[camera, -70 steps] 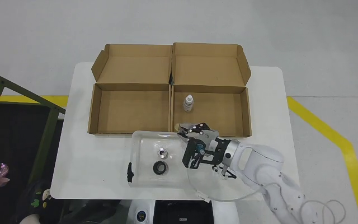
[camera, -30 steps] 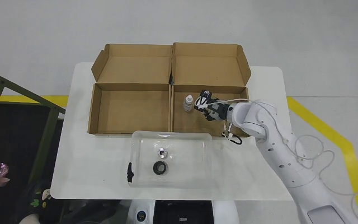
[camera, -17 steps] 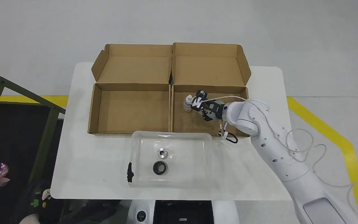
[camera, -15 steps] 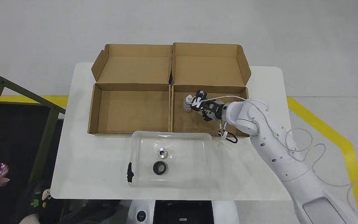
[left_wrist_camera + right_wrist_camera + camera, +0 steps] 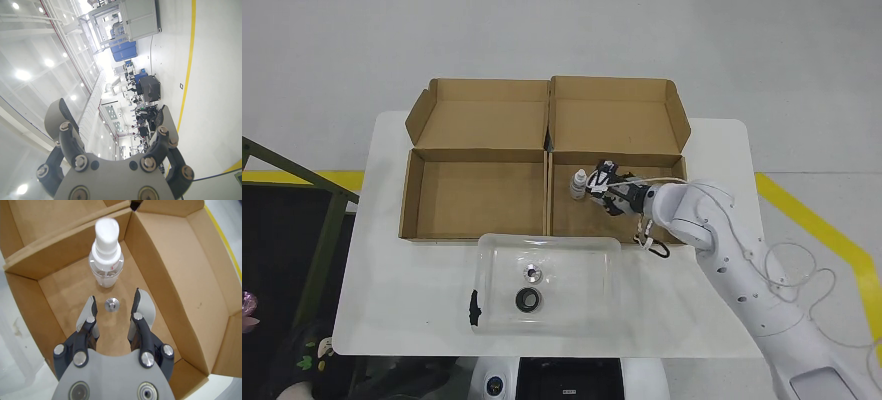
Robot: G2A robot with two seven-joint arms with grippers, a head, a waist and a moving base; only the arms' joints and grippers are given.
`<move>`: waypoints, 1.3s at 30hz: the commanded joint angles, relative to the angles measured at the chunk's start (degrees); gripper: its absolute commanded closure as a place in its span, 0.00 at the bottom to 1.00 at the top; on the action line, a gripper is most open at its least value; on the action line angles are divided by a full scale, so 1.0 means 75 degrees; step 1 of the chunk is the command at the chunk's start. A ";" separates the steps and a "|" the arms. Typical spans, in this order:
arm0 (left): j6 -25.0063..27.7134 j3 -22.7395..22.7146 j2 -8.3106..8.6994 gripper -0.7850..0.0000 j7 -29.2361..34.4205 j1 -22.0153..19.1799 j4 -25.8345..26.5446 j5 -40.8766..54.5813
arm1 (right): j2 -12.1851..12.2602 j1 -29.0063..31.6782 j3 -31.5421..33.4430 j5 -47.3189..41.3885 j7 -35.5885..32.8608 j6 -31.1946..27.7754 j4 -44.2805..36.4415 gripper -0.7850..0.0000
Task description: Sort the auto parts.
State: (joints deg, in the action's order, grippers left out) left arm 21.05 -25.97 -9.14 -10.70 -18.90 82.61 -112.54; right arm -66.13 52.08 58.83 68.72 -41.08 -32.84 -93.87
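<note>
Right arm comes in from the near right, extends toward the far side, bends at the elbow and turns its forearm leftward. This places the right gripper just right of centre at mid-depth, pitched downward, with its two fingers parted and an open gap between the pads. Left gripper is seen from its own wrist, pointed outward and upward, both toothed pads facing each other and spread wide apart
</note>
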 commanded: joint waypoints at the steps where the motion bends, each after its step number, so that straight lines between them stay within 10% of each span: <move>1: 0.0000 0.0000 0.0000 0.00 0.0000 0.0000 0.0000 0.0000 | 0.0074 0.0284 0.0225 0.0100 0.0046 -0.0116 -0.0518 0.52; 17: 0.0000 0.0000 0.0000 0.00 0.0000 0.0000 0.0000 0.0000 | 0.0234 0.1421 -0.0028 0.0641 0.1140 -0.1193 -0.2674 0.50; 39: 0.0000 0.0000 0.0000 0.00 0.0000 0.0000 0.0000 0.0000 | -0.0015 0.1169 -0.1635 0.1434 0.1545 -0.1290 -0.1990 0.51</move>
State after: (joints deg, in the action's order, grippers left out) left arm 21.05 -25.97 -9.14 -10.70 -18.90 82.61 -112.54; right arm -66.25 60.74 46.69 79.30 -29.30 -42.42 -108.86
